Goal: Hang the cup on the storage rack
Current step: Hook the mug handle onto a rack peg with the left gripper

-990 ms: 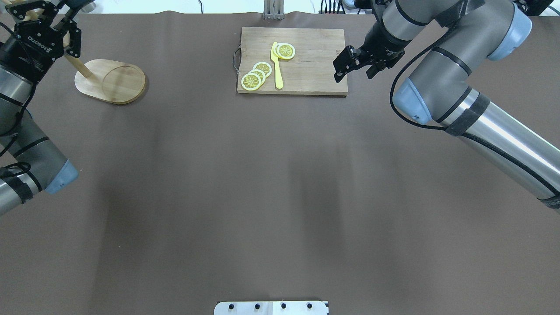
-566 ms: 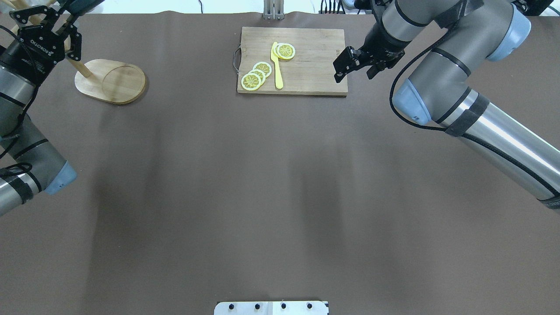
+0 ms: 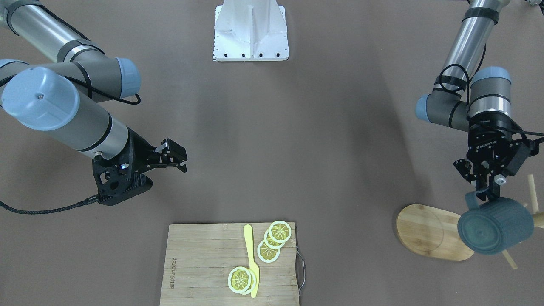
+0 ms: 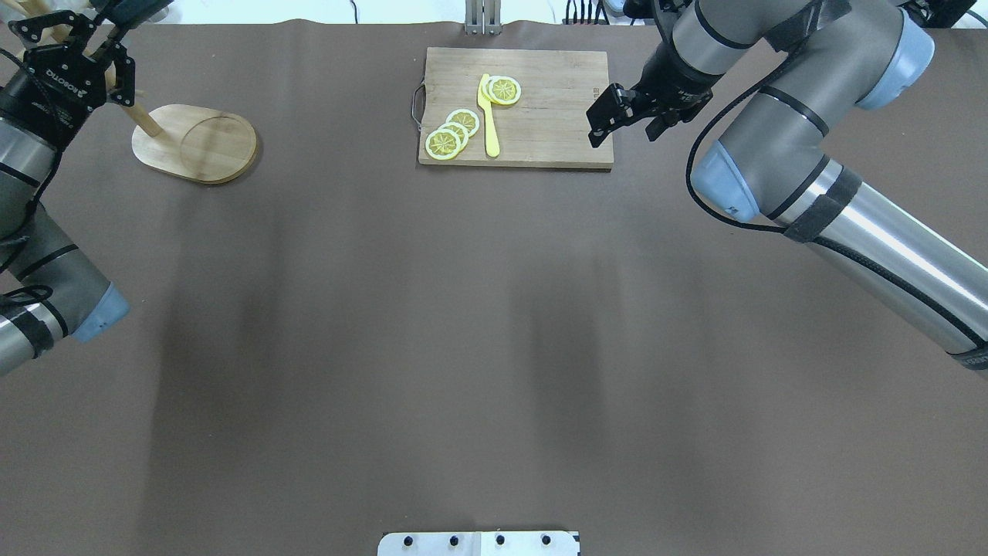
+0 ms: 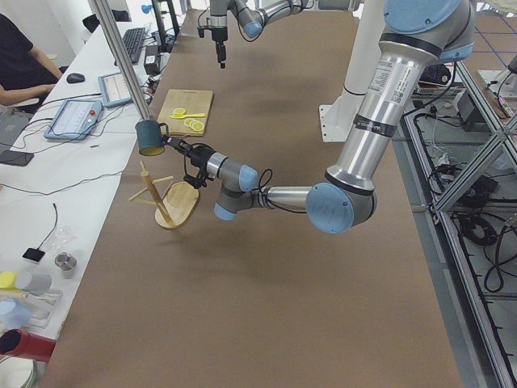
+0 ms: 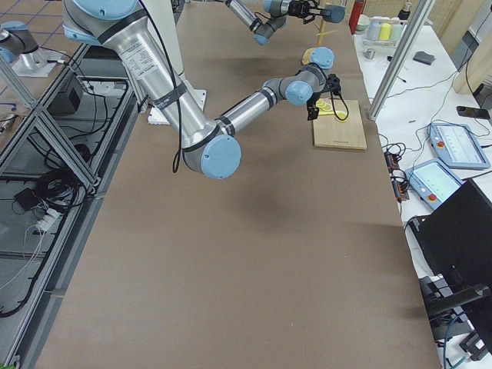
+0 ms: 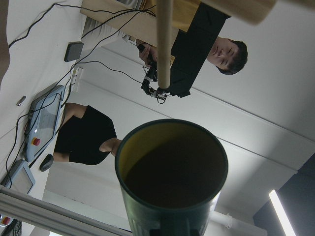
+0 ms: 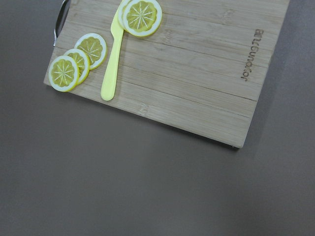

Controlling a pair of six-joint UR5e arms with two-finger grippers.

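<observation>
The dark blue-grey cup (image 3: 495, 225) hangs in the air by its handle, with my left gripper (image 3: 488, 192) shut on that handle. It hovers over the far end of the storage rack (image 3: 429, 231), among the thin pegs (image 3: 530, 193). In the left wrist view the cup's yellowish mouth (image 7: 170, 172) faces a peg (image 7: 165, 44) just beyond it; no peg passes through the handle. From overhead the cup (image 4: 135, 9) shows only at the top edge, above the left gripper (image 4: 108, 35) and the rack's base (image 4: 197, 143). My right gripper (image 4: 629, 120) stands open and empty by the cutting board's corner.
A bamboo cutting board (image 4: 540, 100) at the back middle carries lemon slices (image 4: 451, 131) and a yellow knife (image 4: 488, 116). A white mounting plate (image 4: 478, 544) sits at the near edge. Operators sit past the table's far side (image 5: 20, 69).
My left gripper has lowered the cup a little. The right arm has barely shifted.
</observation>
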